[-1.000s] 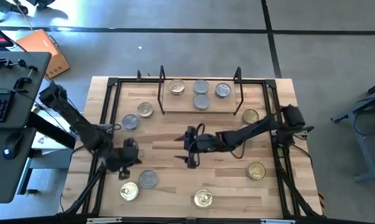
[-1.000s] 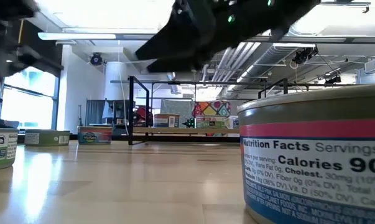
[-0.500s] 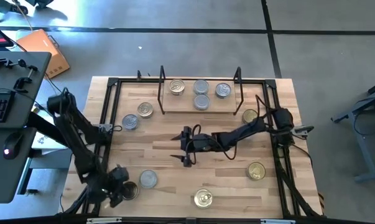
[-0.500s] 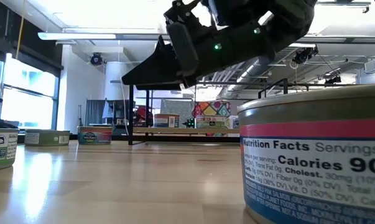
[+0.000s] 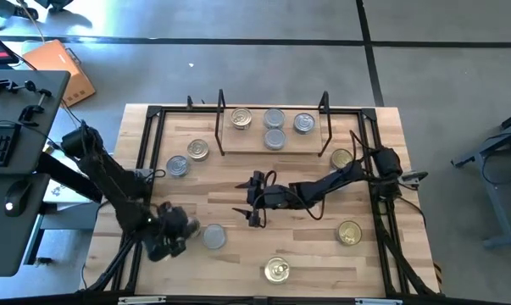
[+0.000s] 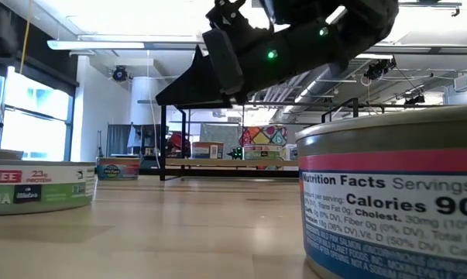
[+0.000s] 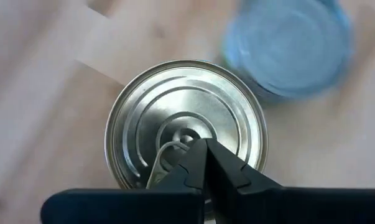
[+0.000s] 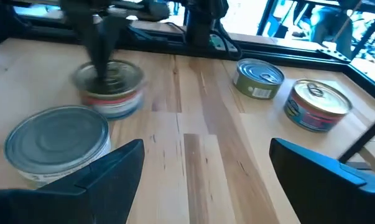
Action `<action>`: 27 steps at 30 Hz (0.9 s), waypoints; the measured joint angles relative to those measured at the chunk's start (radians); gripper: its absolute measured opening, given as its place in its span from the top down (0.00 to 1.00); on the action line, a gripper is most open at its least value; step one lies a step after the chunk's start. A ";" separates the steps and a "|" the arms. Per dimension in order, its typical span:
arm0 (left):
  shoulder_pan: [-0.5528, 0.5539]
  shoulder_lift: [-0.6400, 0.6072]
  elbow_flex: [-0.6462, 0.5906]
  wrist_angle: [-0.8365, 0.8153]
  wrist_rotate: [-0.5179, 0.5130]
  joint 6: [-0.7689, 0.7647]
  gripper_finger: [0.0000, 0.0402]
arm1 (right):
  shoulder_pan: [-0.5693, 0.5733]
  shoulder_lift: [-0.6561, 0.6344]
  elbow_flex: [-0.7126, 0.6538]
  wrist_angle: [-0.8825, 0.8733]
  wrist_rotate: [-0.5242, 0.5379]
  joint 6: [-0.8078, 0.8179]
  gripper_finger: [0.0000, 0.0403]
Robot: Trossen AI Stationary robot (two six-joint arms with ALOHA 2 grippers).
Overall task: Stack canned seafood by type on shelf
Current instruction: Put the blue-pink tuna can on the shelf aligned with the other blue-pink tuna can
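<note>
Since half a second ago the left gripper (image 5: 172,238) has swung inward from the table's front-left corner, and the grey-lidded tin (image 5: 213,236) sits slightly nearer the middle. Left wrist view: its fingers are pressed together over the lid of a gold pull-tab tin (image 7: 186,134), pinching its tab, with the grey tin just beside it. The left arm is nearer both; the shelf (image 5: 273,144) lies well apart, at the far edge. Right gripper (image 5: 257,202) hovers mid-table, spread wide and empty. Both wrist views show the gold tin, mostly hidden from above.
</note>
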 joint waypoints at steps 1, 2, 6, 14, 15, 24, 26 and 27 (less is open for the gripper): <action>0.027 0.000 0.000 -0.014 -0.008 0.036 1.00 | 0.005 -0.012 0.000 -0.024 0.014 0.005 0.16; 0.054 0.001 -0.001 -0.018 -0.021 0.074 1.00 | 0.010 -0.023 0.000 -0.055 0.033 0.009 0.16; 0.174 0.004 -0.020 0.066 -0.049 0.262 1.00 | 0.039 -0.078 0.000 -0.178 0.103 0.020 0.16; 0.423 0.013 -0.072 0.503 -0.088 0.660 1.00 | 0.076 -0.126 0.000 -0.283 0.106 0.024 0.16; 0.447 0.011 -0.067 0.549 -0.089 0.706 1.00 | 0.079 -0.126 0.000 -0.284 0.106 0.027 0.16; 0.582 -0.038 -0.019 0.592 -0.039 0.959 1.00 | 0.080 -0.112 0.000 -0.273 0.024 0.084 0.16; 0.620 -0.030 -0.037 0.607 0.020 0.976 1.00 | 0.080 -0.088 0.001 -0.229 -0.001 0.092 0.16; 0.636 -0.024 -0.046 0.619 0.039 0.983 1.00 | 0.080 -0.074 0.001 -0.213 -0.009 0.092 0.16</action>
